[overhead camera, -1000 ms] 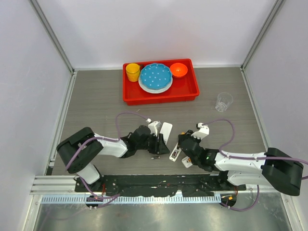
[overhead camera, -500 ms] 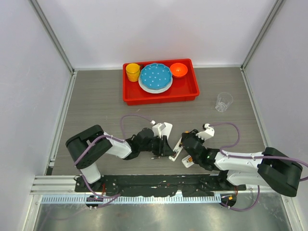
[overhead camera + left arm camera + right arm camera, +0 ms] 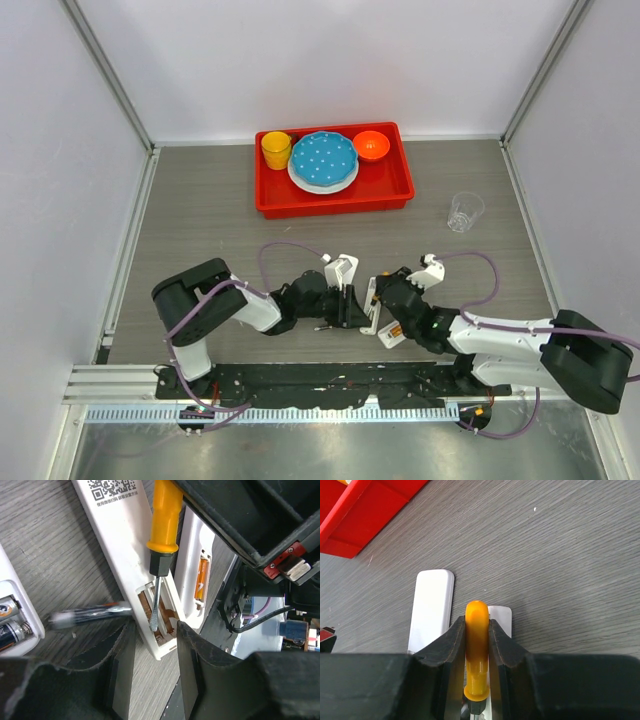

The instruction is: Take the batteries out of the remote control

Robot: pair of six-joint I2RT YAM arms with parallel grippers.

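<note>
Plainly, the right gripper [image 3: 477,624] is clamped tight on the orange handle of the screwdriver [image 3: 165,520]. The screwdriver's blade sits in the opened bay of the white remote [image 3: 117,525], at the near middle of the table [image 3: 200,220]. The left gripper [image 3: 156,628] stands partly open, with fingers either side of the remote's end; whether they pinch it I cannot tell. One loose battery [image 3: 90,616] lies on the wood just left of the remote. An orange battery [image 3: 201,577] sits in a second white piece [image 3: 192,540], and two more batteries [image 3: 9,625] sit in a third white piece [image 3: 15,597].
</note>
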